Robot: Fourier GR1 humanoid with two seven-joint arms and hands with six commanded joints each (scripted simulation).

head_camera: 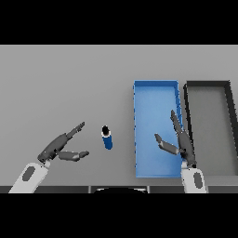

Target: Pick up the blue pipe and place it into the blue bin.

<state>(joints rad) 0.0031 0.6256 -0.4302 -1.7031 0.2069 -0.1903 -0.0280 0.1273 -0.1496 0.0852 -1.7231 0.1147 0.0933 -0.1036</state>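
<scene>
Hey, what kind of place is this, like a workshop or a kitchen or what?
Probably a bare sorting bench rather than a kitchen: a plain grey table holds only a shallow rectangular blue bin, a matching dark grey bin beside it, and a small upright blue pipe between the robot's open hands.

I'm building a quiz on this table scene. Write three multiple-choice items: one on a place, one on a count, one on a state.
1. Where does the blue pipe stand?
A. On the table, left of the blue bin
B. Inside the blue bin
C. Inside the black bin

2. How many bins are on the table?
A. One
B. Two
C. Three

3. What is the left hand doing?
A. Gripping the pipe
B. Open, apart from the pipe
C. Resting in the black bin

Answers:
1 A, bare table shows between pipe and bin.
2 B, one blue and one black, side by side.
3 B, its fingers are spread, with a gap to the pipe; the right hand is over the blue bin's right edge.
</scene>
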